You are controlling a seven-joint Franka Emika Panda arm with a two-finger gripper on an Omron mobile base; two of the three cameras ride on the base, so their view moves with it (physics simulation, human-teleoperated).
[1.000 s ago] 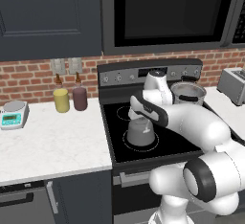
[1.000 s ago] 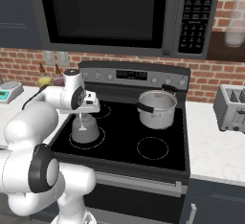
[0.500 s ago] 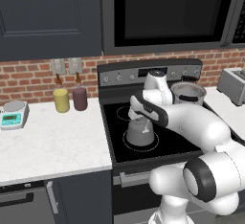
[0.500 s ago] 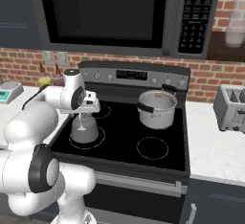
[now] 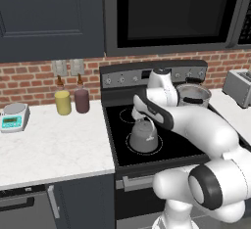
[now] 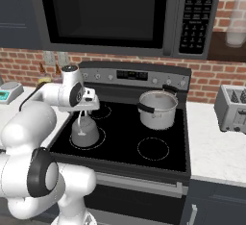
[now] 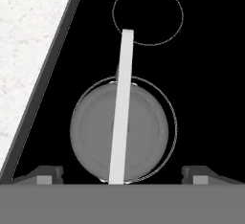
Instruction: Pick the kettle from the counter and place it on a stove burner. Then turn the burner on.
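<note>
Gripper [image 7: 122, 177] directly above kettle [image 7: 119, 131], fingers spread wide either side of handle, not gripping. Kettle sits upright on stove burner [image 7: 171, 107], front left ring of black cooktop [image 5: 169, 142]. Behind it, smaller ring [image 7: 148, 15]. Steel pot [image 6: 157, 108] on rear right. Counter [image 5: 49, 147] lies left of stove.

Steel pot [image 6: 157, 108] behind free front-right burner [image 6: 153, 148].
</note>
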